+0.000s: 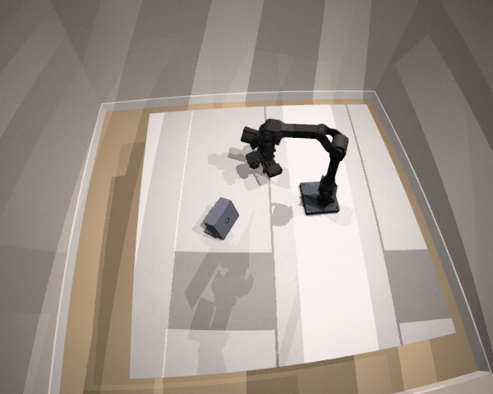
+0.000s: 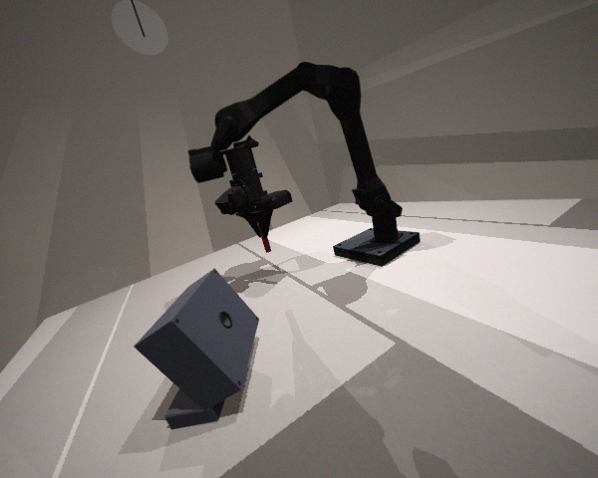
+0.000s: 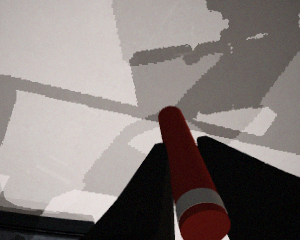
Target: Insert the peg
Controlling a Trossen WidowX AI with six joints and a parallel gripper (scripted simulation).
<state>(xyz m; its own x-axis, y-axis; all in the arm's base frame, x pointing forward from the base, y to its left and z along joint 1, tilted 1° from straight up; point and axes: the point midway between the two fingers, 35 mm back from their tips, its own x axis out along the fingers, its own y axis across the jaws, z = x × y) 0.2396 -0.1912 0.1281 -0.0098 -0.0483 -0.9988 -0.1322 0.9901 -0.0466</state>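
Note:
My gripper (image 1: 264, 168) (image 2: 258, 224) (image 3: 181, 150) is shut on the red round peg (image 1: 264, 171) (image 2: 264, 241) (image 3: 188, 170), which has a grey band near its top end. The fingers grip its upper part, and its lower end points down and hangs a little above the white table (image 1: 331, 275) (image 2: 494, 288). The sloped dark grey-blue panel (image 1: 218, 213) (image 2: 190, 340) stands on a small foot, to the front left of the gripper and well apart from it. Its one round hole (image 1: 227, 219) (image 2: 226, 320) is in the tilted face and is empty.
The arm's square base plate (image 1: 312, 205) (image 2: 377, 248) is bolted to the table to the right of the gripper. A tan border and a low pale rim (image 1: 94, 139) run round the table. Shifting light and shadow patches cover the surface.

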